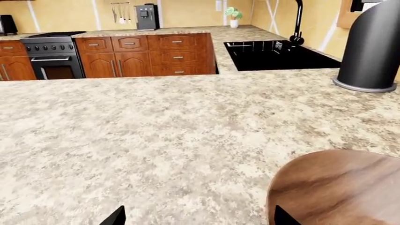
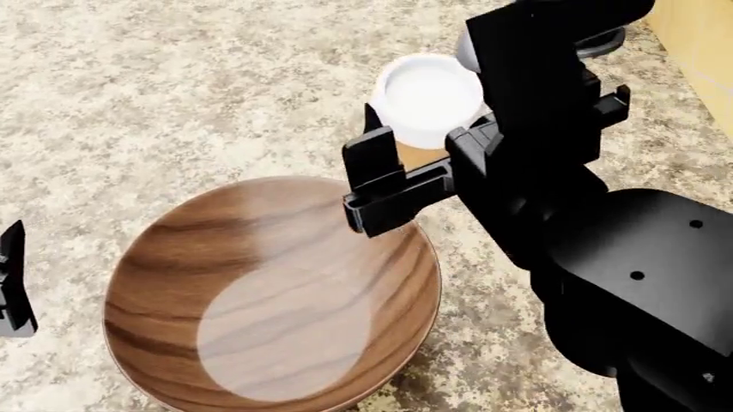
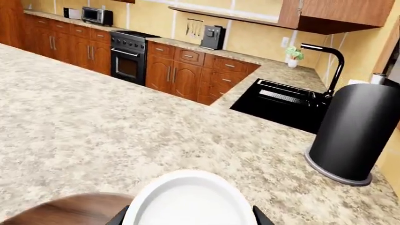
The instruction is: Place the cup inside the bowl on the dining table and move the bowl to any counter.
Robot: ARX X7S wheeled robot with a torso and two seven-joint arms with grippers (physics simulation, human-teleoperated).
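Holding the cup (image 2: pixel 427 99) by its tan-brown side, the right gripper (image 2: pixel 421 165) occupies the upper centre of the head view, one black finger (image 2: pixel 372 167) on the cup's left flank and the other on its right, clamped on it below the white lid. The cup sits just past the far rim of the bowl (image 2: pixel 275 296), upright, its lid facing the camera; whether its base touches the worktop (image 2: pixel 172 94) cannot be told. Bowl: large, round, dark brown wood with streaky grain, resting on the speckled granite worktop in the lower centre of the head view, interior lit by a pale oval patch. Left gripper (image 2: pixel 12 279): only a black sliver at the left edge of the head view, well apart from the bowl; in the left wrist view two dark fingertips (image 1: pixel 115 218) stand separated at the bottom edge, nothing between them, with the bowl's rim (image 1: pixel 337 187) at lower right. In the right wrist view the cup's white lid (image 3: pixel 187 199) fills the bottom centre, the bowl's edge (image 3: pixel 69 208) at lower left. Background items: tall black cylinder (image 3: pixel 353 131) on the worktop at right; black sink (image 3: pixel 281 101) with black tap (image 3: pixel 328 70); black oven (image 3: pixel 128 58); reddish-brown cabinets (image 3: pixel 187 72); yellow wall.
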